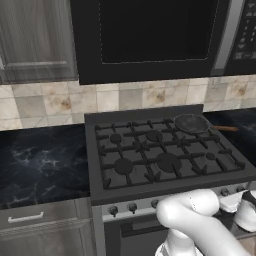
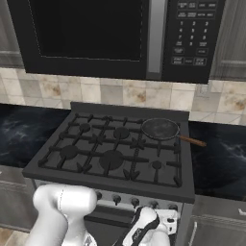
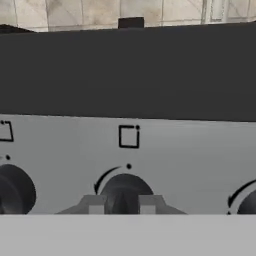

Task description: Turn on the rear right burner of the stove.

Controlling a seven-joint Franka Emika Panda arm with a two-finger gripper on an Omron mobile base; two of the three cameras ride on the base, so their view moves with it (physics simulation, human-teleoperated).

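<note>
Nearest to us, the hand (image 2: 153,226) sits low at the front of the stove (image 2: 96,177), right up against the silver knob strip (image 3: 65,145). In the hand view we see its two fingertips (image 3: 93,204) standing either side of a dark knob (image 3: 122,192), narrowly spread about it; we cannot tell whether they actually press on it. A small square mark is printed on the strip above that knob, and part of another knob (image 3: 15,190) shows to the left, with the edge of a third at the far right. In the right base view the hand is at the right end of the strip, just below the row of knobs (image 2: 116,198).

Beyond the strip we look over the stove's black grates (image 1: 150,150) and six round burners. The two front burners on the left and in the middle are the larger caps (image 2: 111,158); a small cap (image 2: 156,165) sits front right.

Farther back, a pan (image 2: 160,128) with a brown handle (image 2: 192,141) rests on the grate at the rear right, covering the rear right burner (image 1: 210,131) so that we see only its prongs around the pan. The handle points right, toward the dark marbled worktop (image 2: 221,158).

Behind the stove runs a beige tiled wall (image 1: 50,105), and above hangs a black microwave (image 2: 96,33) with its keypad (image 2: 192,33) on the right.
</note>
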